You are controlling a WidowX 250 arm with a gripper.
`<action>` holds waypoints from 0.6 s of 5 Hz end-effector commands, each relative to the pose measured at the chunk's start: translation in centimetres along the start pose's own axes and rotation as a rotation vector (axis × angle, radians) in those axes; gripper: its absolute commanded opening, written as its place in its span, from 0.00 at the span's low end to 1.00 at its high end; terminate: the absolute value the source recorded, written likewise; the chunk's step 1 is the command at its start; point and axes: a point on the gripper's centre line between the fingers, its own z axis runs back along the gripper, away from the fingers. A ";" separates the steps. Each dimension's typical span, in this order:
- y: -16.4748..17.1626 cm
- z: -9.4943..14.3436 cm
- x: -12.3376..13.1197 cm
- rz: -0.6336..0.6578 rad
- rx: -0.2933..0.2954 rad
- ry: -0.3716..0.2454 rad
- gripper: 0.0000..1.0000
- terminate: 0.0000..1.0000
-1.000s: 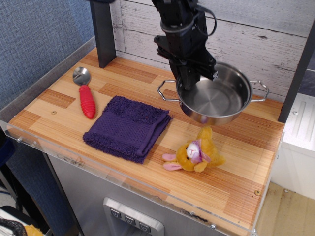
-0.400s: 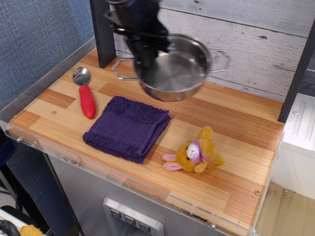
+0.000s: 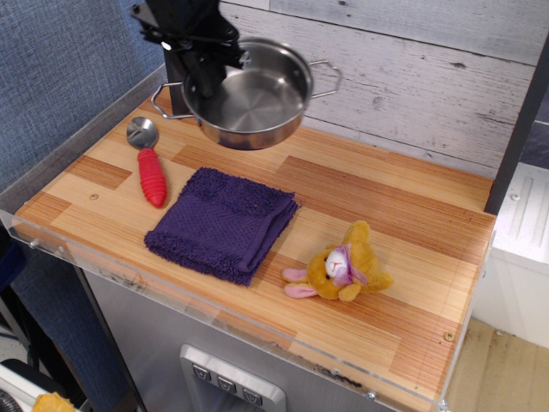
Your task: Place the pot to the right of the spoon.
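Gripper (image 3: 206,81): clamped on the pot's left rim
Pot (image 3: 253,99): held above the far table
Spoon (image 3: 147,159): lying left, near the cloth (image 3: 225,221)

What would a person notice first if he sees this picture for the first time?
First comes the shiny steel pot, held in the air at the back left by the gripper, its fingers on the pot's left rim. Below it on the wooden table lie a red-handled spoon, a purple cloth and, to the right, a yellow plush toy.
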 end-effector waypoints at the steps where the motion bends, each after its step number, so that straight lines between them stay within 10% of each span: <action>1: 5.0 -1.4 1.6 0.068 0.069 -0.008 0.00 0.00; 3: 7.8 -3.8 2.1 0.092 0.081 0.018 0.00 0.00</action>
